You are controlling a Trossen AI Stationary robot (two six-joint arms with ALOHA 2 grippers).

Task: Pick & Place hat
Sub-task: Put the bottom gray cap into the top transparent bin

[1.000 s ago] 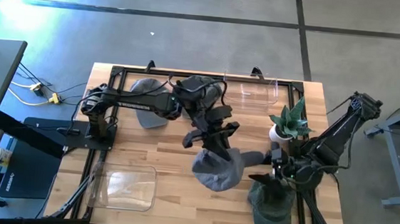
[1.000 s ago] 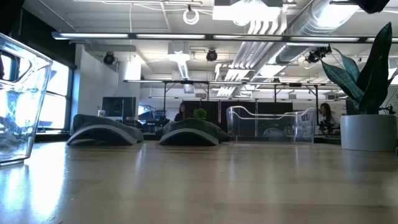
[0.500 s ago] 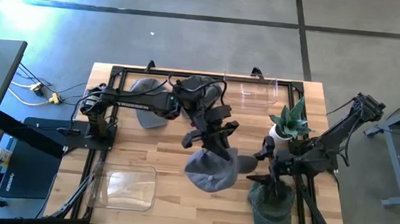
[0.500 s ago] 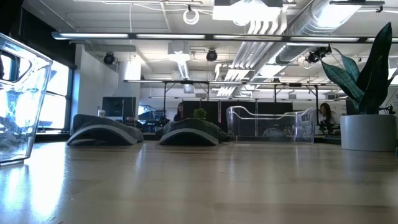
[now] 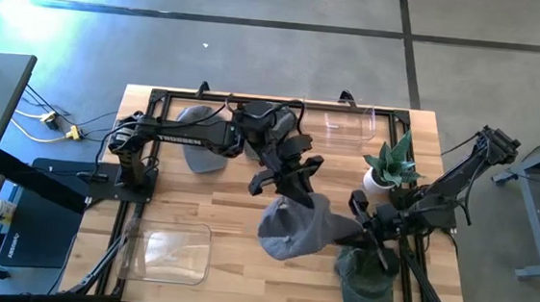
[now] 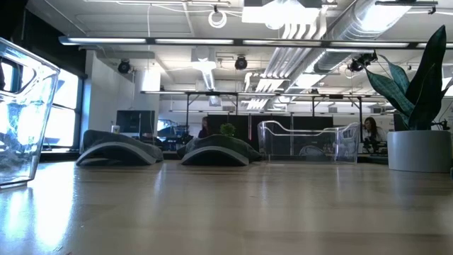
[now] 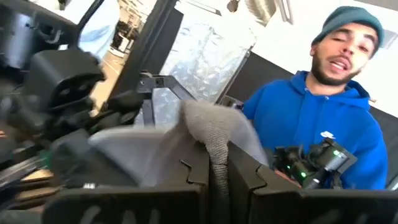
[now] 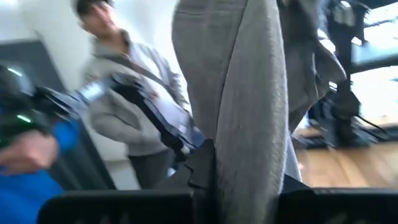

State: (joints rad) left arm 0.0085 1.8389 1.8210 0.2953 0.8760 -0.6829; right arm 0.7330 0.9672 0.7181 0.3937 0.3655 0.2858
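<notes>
Two dark arms on black frames bolted to the table (image 5: 197, 213). The left arm (image 5: 194, 137) is matte black with white lettering along its long link and a black cable looped beside that link; its base (image 5: 132, 164), near the table's left edge, is a black block. The right arm (image 5: 450, 189) is black too, with slim links and loose black cables along them. Each wrist view shows flat, squared black fingers (image 7: 245, 177) with notched inner edges
</notes>
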